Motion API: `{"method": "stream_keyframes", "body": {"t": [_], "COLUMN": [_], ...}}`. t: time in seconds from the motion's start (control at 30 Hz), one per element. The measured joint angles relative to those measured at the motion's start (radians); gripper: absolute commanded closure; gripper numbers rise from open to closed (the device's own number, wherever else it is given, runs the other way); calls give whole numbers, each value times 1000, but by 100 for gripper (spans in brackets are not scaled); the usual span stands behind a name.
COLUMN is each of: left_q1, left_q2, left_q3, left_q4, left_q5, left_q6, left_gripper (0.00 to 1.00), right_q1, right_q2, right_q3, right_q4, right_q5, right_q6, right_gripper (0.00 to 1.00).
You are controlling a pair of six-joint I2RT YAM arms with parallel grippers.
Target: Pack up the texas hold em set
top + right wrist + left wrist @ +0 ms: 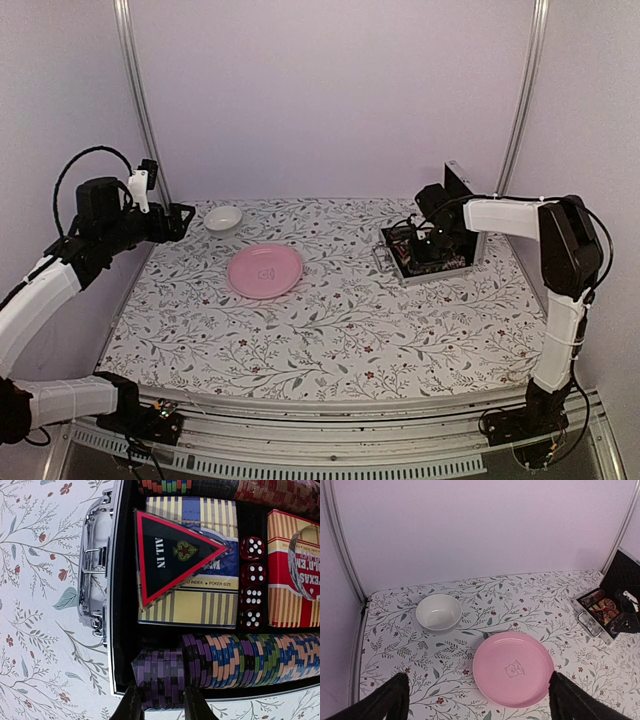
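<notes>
Right pincer (162, 697) clamped on the purple chip stack (160, 672), inside the open case (440, 271). Case sits on the table (330, 330) at 3 o'clock of the pink plate (265, 270). Left pincer (477, 680) apart, hovering at the table's 10 o'clock.

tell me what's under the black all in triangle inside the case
A card deck with blue and cream stripes lies under the triangular marker. The marker covers much of its face, and whatever lies below the deck is hidden.
</notes>
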Motion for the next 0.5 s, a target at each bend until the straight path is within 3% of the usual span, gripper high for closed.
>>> {"method": "stream_keyframes", "body": {"t": [0.5], "left_q1": [0], "left_q2": [7], "left_q3": [0], "left_q4": [-3], "left_q5": [0], "left_q6": [0], "left_gripper": [3], "right_q1": [1], "right_q2": [7], "right_q3": [18], "right_q4": [-10], "right_q5": [23], "right_q6": [7], "right_gripper": [68]}}
